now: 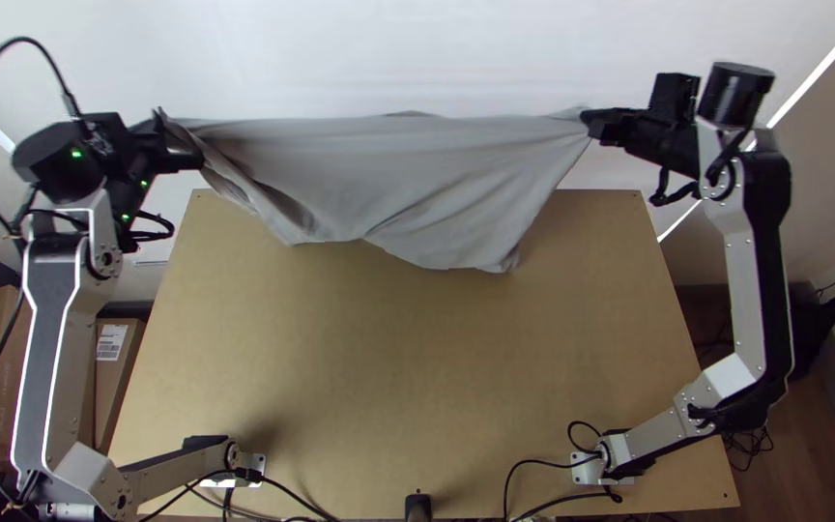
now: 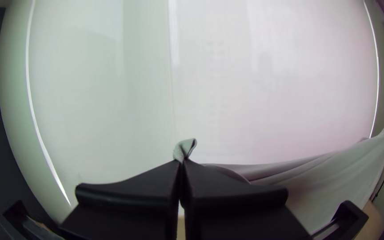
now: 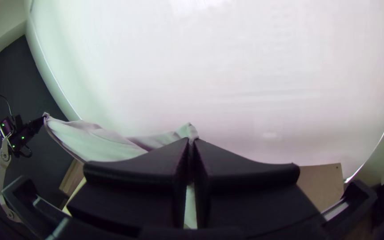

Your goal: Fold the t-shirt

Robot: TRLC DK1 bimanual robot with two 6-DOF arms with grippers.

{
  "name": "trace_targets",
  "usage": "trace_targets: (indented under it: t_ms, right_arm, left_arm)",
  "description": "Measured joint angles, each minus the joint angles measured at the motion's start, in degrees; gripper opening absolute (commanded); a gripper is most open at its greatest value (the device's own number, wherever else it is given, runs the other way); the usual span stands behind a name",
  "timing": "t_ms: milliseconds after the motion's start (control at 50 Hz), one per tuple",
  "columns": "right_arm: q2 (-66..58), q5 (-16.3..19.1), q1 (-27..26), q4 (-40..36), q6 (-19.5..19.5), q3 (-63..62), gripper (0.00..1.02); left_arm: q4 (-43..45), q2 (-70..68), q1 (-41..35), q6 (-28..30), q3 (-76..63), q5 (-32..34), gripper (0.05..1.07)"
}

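The grey t-shirt [image 1: 408, 184] hung stretched in the air by the far edge of the wooden table [image 1: 388, 387]. The left gripper [image 2: 182, 162] was pinched closed on one gathered end, the right gripper [image 3: 192, 141] likewise on the opposite one. Gripping and lifting looked done; laying it flat, then probably all the folding, seemed left.

nothing can be read; the white label [image 1: 111, 342] on the cardboard box [image 1: 110, 387] is too small.
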State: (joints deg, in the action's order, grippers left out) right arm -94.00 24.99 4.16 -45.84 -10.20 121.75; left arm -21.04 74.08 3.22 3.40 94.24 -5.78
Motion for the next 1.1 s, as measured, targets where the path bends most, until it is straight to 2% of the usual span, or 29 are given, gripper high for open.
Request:
trace_targets:
  t_ms: [120,300,420,760,920,1100]
  right_arm:
    - [3.1,-0.3,-1.2,2.9,0.0,1.8,0.02]
    - [10.9,-3.6,-1.7,8.5,-0.2,1.9,0.02]
    - [17.6,-4.4,-1.8,9.8,-0.3,1.7,0.02]
    - [38.2,-4.7,-2.3,12.5,-4.3,-7.3,0.02]
    - [43.1,-5.2,-1.2,13.3,-6.3,-10.2,0.02]
    - [44.4,-5.5,-1.1,13.7,-7.4,-17.0,0.02]
  left_arm:
    - [2.2,-1.5,-0.1,0.0,3.6,-0.5,0.08]
    - [6.1,-5.8,-0.1,0.2,4.2,-0.9,0.08]
    - [6.8,-10.7,-0.1,0.2,4.1,-0.9,0.08]
    - [10.3,-30.0,-0.1,1.4,0.3,-0.3,0.08]
    - [9.5,-36.9,-0.1,1.6,-4.9,2.2,0.08]
    - [4.2,-40.9,-1.4,0.0,-12.9,3.8,0.08]
